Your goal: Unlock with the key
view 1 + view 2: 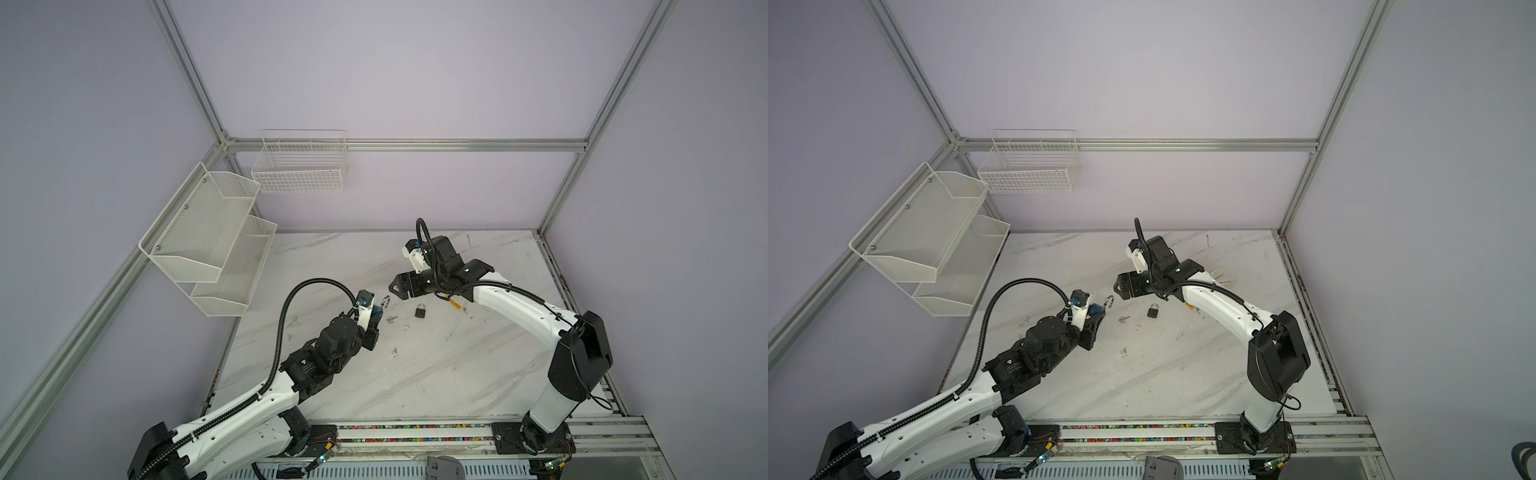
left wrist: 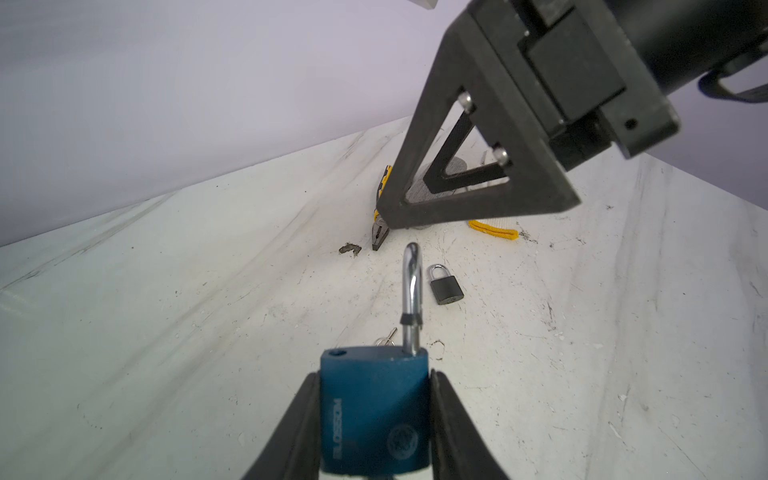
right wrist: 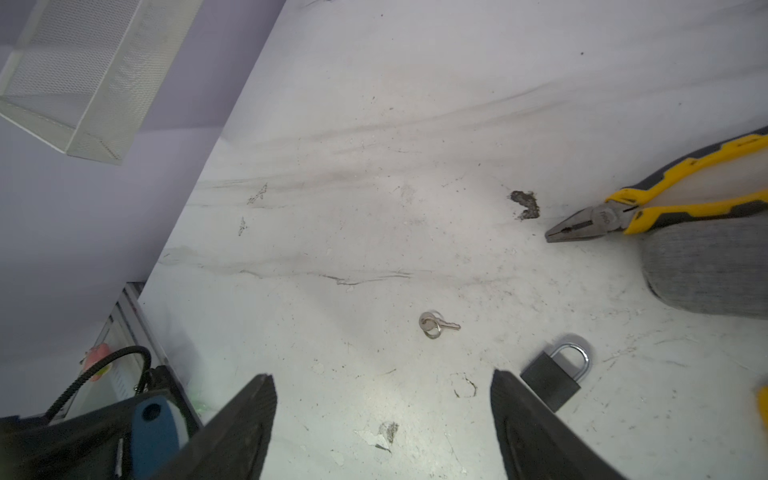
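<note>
Small silver key [image 3: 438, 325] on its ring, lying flat on the pale surface [image 3: 374, 166]. Its long axis runs across between the two arms, blade aimed at the little black padlock [image 3: 555, 374] close by. The right hand [image 3: 382, 376] hovers with fingers spread wide and nothing in them, key just ahead of the gap, while the left hand [image 2: 374, 377] is clamped on the blue padlock [image 2: 374, 415], one shackle leg clear of the body.
</note>
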Robot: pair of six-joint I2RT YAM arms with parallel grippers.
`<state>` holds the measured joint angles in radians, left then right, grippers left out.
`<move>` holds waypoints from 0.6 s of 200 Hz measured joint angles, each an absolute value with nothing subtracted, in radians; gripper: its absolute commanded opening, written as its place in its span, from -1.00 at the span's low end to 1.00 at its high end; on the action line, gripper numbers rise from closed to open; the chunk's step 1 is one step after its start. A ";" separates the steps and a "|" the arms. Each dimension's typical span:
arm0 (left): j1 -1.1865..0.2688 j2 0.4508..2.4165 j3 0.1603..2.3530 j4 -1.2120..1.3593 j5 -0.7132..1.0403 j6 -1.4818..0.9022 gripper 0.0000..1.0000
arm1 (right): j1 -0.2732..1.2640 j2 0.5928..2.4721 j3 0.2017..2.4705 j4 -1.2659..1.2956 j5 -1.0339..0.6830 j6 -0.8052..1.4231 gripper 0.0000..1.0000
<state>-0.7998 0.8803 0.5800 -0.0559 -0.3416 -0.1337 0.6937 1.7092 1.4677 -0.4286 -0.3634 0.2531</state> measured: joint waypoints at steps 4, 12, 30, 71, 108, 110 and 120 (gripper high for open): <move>-0.800 0.880 0.580 -0.053 -0.341 -0.134 -1.00 | 0.694 1.709 1.465 -0.422 -0.371 0.253 0.68; -0.800 0.880 0.580 -0.047 -0.340 -0.134 -1.00 | 0.694 1.709 1.459 -0.406 -0.393 0.256 0.68; -0.800 0.875 0.580 -0.046 -0.337 -0.134 -1.00 | 0.693 1.709 1.442 -0.377 -0.425 0.257 0.69; -0.800 0.852 0.580 -0.010 -0.337 -0.134 -1.00 | 0.687 1.701 1.363 -0.334 -0.514 0.257 0.69; -0.800 0.849 0.580 -0.002 -0.342 -0.136 -1.00 | 0.688 1.655 1.300 -0.312 -0.547 0.267 0.70; -0.800 0.849 0.580 -0.002 -0.342 -0.136 -1.00 | 0.688 1.653 1.299 -0.311 -0.546 0.267 0.70; -0.800 0.849 0.580 -0.002 -0.340 -0.137 -1.00 | 0.682 1.639 1.295 -0.304 -0.542 0.278 0.71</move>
<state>-0.7998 0.8490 0.5800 -0.0017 -0.3405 -0.1368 0.6819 1.6394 1.2949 -0.3038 -0.5419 0.2783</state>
